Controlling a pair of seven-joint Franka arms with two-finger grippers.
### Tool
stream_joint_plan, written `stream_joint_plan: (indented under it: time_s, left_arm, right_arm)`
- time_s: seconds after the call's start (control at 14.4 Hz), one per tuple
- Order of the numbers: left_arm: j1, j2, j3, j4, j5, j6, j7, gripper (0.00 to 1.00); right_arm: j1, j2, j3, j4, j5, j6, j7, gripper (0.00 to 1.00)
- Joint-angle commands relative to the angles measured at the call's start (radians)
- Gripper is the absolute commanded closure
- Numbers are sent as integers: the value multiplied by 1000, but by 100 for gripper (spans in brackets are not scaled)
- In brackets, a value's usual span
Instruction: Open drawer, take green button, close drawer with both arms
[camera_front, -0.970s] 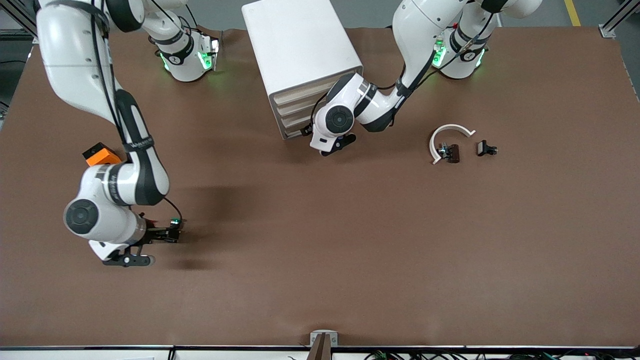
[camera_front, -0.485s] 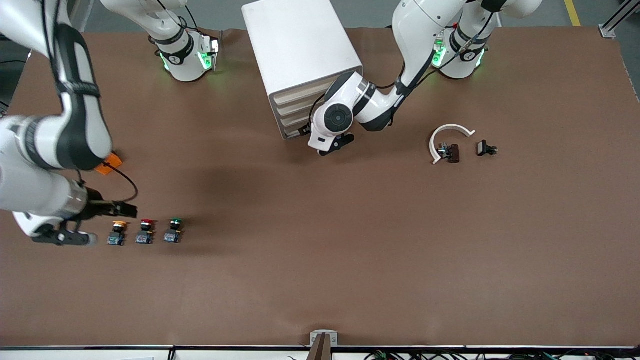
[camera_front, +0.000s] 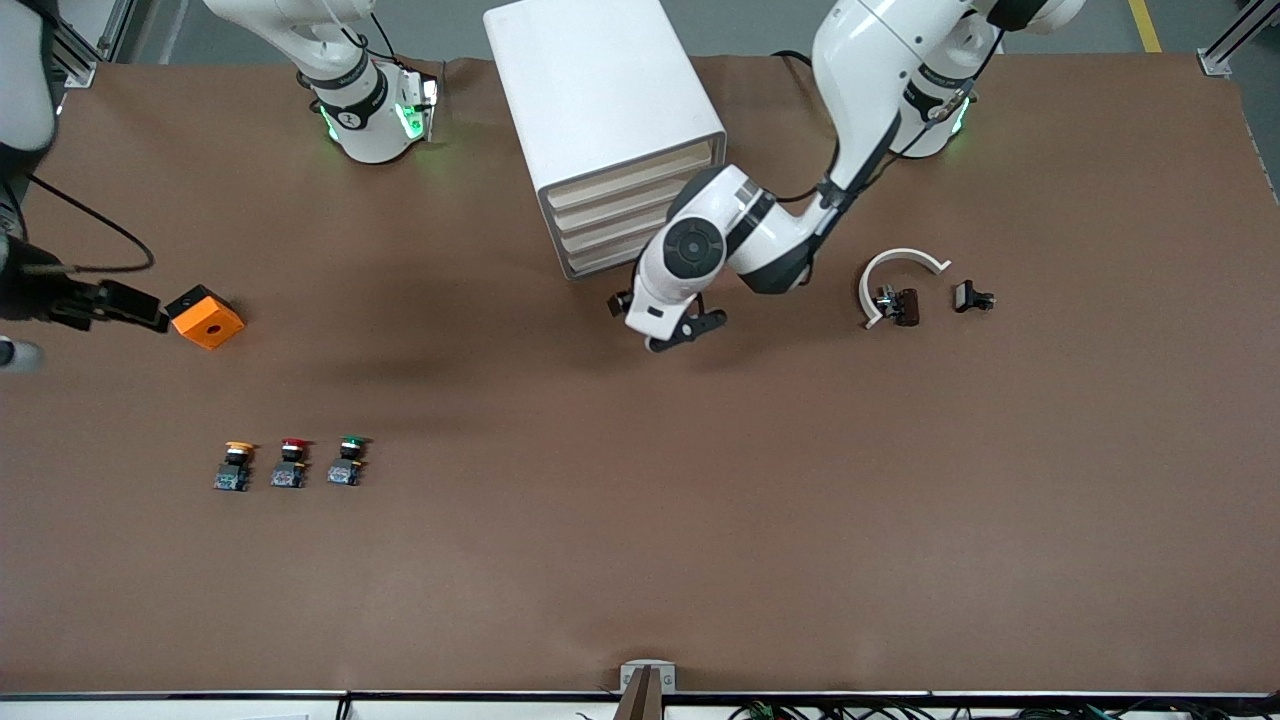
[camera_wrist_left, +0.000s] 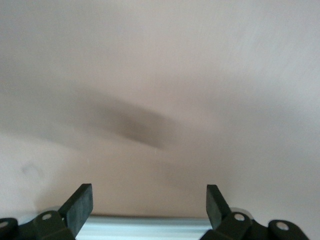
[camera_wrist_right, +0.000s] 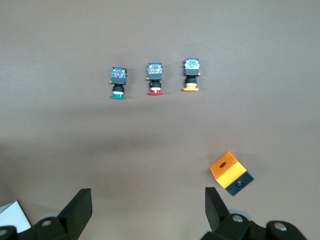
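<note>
Button: the green-capped button (camera_front: 346, 462) lay on the table near the right arm's end, last in a row beside a red-capped button (camera_front: 290, 463) and a yellow-capped button (camera_front: 234, 466).
Long axis: it ran cap to base, cap toward the arms' bases, base toward the front camera.
Drawer: the drawer (camera_front: 612, 233) looked flush with its cabinet (camera_front: 600, 100) (closing seems done).
Left gripper: my left gripper (camera_wrist_left: 149, 207) hung wide open and empty just in front of the drawers.
Right gripper: my right gripper (camera_wrist_right: 148, 209), open and empty, hovered beside an orange block (camera_front: 205, 317).
Advice: I judged both arms should back off straight, clear of cabinet and row.

No text, label or number can be read anywhere.
</note>
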Motion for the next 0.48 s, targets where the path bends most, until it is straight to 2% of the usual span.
stream_joint_plan:
  time_s: [0.0,0.21,0.42]
  left_arm:
    - [78,-64,-6,0,71,-12,54,0]
    - [162,-144,-6,-7,134,-55,163,0]
    - [230,-243,-6,-5,198,-280,383,0]
  right_arm:
    - [-14,-21,19,-28,-57,-6,-14,0]
    - [-13,-19,21,-9,-61,-55,9,0]
    - [-8,-14,25,26,-61,-102,58,0]
